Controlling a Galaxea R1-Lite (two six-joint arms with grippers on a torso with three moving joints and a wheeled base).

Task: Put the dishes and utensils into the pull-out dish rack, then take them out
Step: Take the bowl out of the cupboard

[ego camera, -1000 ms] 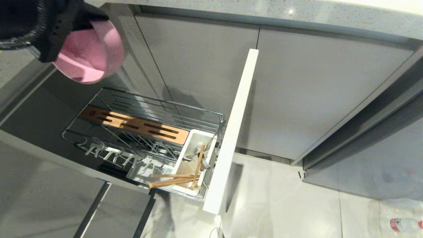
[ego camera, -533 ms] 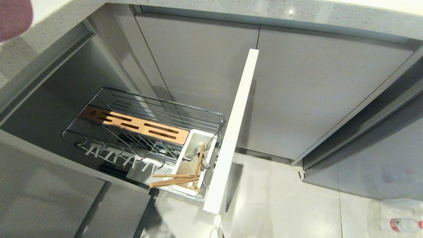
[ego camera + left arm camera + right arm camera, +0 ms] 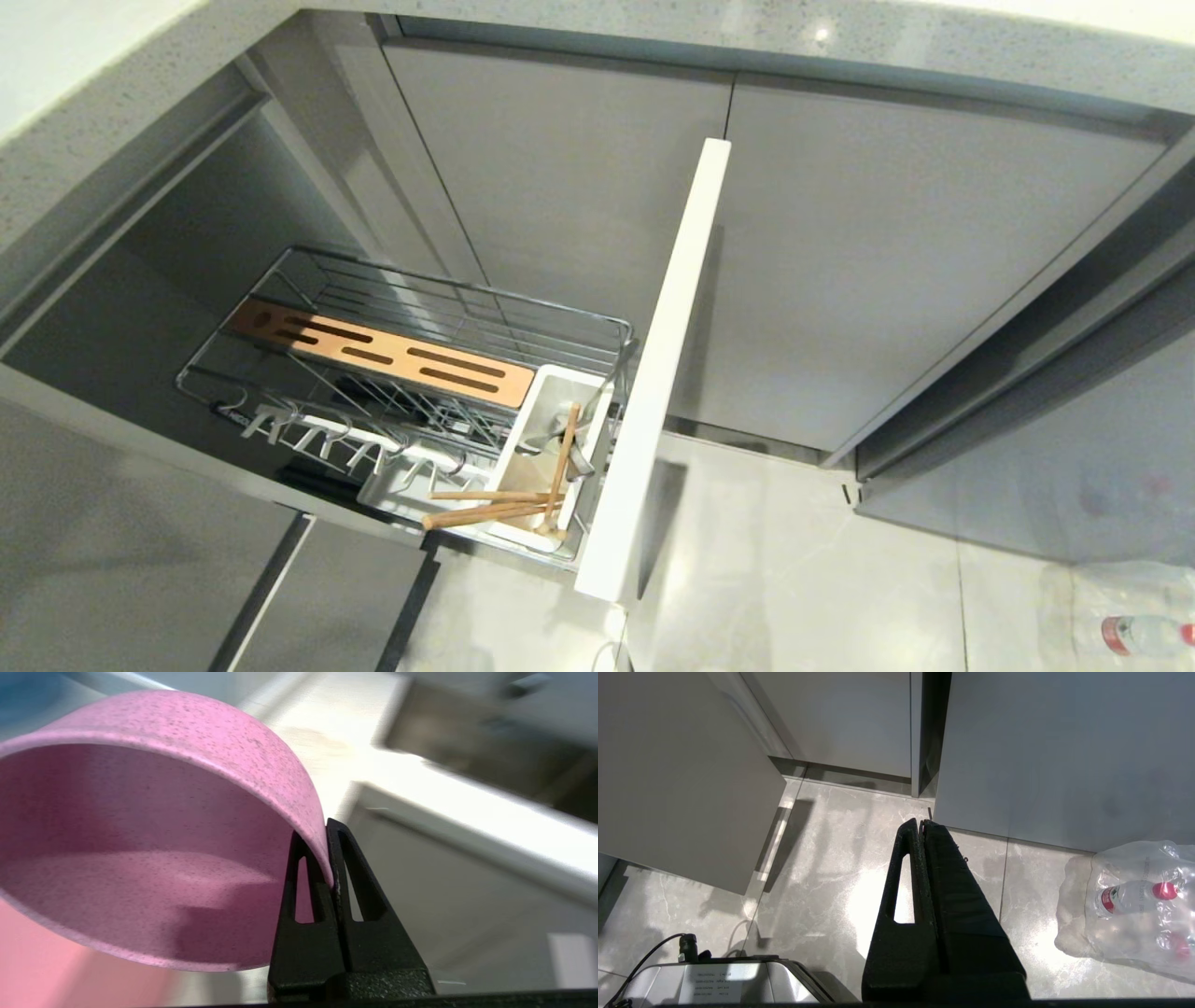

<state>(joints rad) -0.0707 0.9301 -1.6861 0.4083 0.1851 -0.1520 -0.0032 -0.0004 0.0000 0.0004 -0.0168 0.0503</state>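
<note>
Progress check: we read this as the unload half of the job. The chrome wire pull-out dish rack stands fully drawn out on its narrow white cabinet front, and its wire bays behind the slotted brown wooden strip hold no plate or bowl in the head view.

The matte pink round bowl is out of the rack. We see it only in the left wrist view, tipped on its side, rim pinched between the black fingers of the left gripper, which are clenched on the bowl wall. Behind it there's a pale blurred surface, probably the speckled grey counter, but we can't confirm. The left arm is outside the head view, so we can't place the bowl relative to the rack.

The light wooden chopsticks lie in the white plastic utensil caddy, one leaning upright, the rest lying across its lip. A silver metal piece beside them may be the fork; too small to call.

The pink oval plate isn't visible in any view.

The right gripper is parked over the floor tiles, fingers pressed together on nothing.

Left, by our estimate: set the bowl down, then pull out the utensils.
</note>
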